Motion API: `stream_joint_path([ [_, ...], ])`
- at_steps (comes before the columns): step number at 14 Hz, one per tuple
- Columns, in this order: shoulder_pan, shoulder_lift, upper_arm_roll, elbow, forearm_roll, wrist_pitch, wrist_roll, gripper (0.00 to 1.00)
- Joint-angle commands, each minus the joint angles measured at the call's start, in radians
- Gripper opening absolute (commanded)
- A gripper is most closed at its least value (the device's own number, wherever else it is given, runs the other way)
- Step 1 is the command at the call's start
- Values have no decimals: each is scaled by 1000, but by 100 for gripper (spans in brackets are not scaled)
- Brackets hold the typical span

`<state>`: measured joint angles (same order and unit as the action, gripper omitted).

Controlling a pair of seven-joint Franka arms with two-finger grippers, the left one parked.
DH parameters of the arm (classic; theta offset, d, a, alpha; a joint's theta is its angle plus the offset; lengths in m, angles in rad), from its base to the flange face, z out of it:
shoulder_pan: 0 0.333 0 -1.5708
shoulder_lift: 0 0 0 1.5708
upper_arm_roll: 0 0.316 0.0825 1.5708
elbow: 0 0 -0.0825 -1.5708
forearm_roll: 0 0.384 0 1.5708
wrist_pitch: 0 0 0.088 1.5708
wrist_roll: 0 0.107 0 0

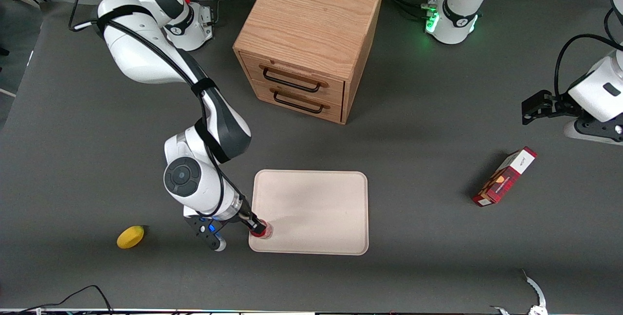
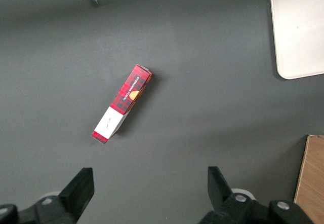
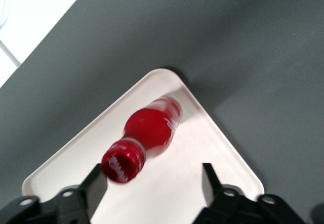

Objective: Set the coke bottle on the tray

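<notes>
coke bottle (image 3: 149, 135) upright in tray (image 1: 321, 208) corner, end effector (image 3: 152, 186) wide apart above it

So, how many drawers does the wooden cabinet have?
2, stacked in the wooden cabinet: upper drawer and lower drawer beneath it, both shut. The gripper is open by the coke bottle on the tray.

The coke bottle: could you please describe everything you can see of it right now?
The coke bottle is small and red, with a red screw cap, white script on its side and a clear base; it looks like plastic. It stands on the tray, in the corner nearest the front camera at the working arm's end. The gripper is open around its cap, and neither finger visibly touches it.
</notes>
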<state>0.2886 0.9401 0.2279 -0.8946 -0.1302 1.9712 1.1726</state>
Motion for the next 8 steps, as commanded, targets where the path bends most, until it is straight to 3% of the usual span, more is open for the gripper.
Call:
stream_joint_path([
  [1, -22, -148, 45, 3, -35, -179, -71, 100],
  [3, -46, -303, 100, -47, -109, -331, -166, 100],
  [4, -112, -410, 157, -113, -127, -398, -245, 100],
  [5, -194, -517, 219, -197, -126, -449, -357, 100],
  [6, -241, -618, 228, -281, -117, -489, -443, 100],
  [8, -282, -771, 162, -410, -57, -540, -581, 100],
])
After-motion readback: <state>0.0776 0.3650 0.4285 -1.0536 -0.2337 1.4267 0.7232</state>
